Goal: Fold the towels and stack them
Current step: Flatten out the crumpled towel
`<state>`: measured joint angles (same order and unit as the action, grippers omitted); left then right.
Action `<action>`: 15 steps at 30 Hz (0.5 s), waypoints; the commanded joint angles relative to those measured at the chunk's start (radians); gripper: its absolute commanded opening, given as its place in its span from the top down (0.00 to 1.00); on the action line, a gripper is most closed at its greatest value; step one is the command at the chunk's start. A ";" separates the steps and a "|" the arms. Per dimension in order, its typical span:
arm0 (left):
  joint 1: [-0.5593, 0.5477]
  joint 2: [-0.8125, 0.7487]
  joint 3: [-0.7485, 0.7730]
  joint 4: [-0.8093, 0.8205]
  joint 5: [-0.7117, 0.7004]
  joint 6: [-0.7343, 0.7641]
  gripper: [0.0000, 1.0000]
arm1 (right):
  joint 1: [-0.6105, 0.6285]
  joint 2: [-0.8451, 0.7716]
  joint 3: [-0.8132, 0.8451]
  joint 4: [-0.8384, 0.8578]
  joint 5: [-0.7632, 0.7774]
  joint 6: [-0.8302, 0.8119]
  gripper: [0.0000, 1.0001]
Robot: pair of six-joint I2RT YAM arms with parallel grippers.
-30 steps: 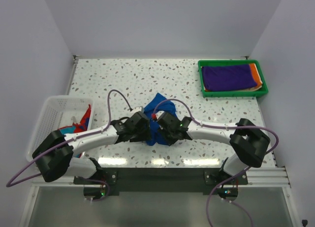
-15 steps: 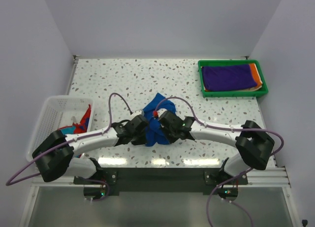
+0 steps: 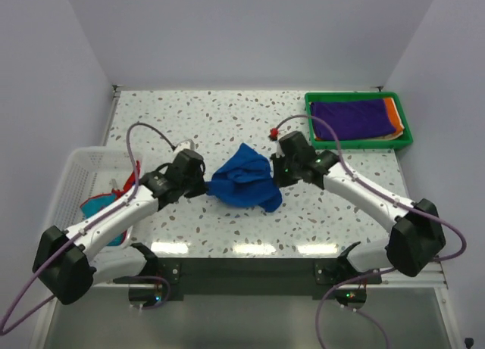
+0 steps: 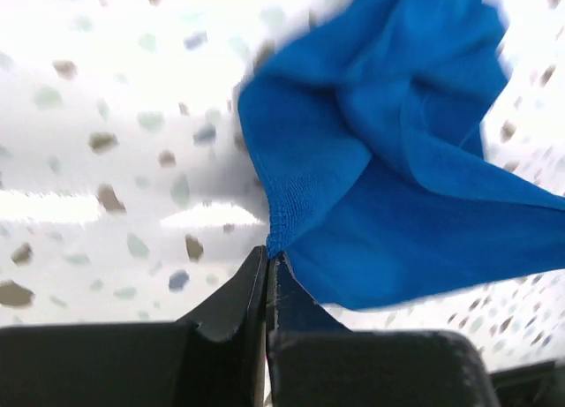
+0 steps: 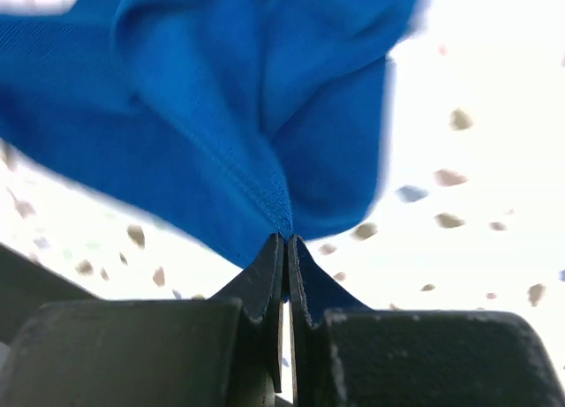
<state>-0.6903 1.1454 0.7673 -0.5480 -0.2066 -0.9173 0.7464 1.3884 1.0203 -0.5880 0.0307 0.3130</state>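
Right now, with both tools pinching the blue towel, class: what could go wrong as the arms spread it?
1. The left tool and right tool each pinch only a sliver of the blue towel at its hem, so an edge may slip free under tension.
2. The towel is bunched between them; it might land twisted rather than flat.

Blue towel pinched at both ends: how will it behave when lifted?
Likely floppy: the bright blue cloth towel bunches in soft folds between the left pincer and right pincer. Its middle would probably sag when raised. Each pincer grips only a thin hemmed edge, so a hard tug might slip it free.
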 commanded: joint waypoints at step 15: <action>0.437 0.234 0.964 -0.075 0.329 0.288 1.00 | -0.613 0.051 0.607 0.112 -0.710 0.273 1.00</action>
<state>-0.2661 1.3933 1.5730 -0.6228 0.0463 -0.6857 0.1738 1.4540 1.5063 -0.5518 -0.5514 0.5041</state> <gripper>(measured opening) 0.022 0.018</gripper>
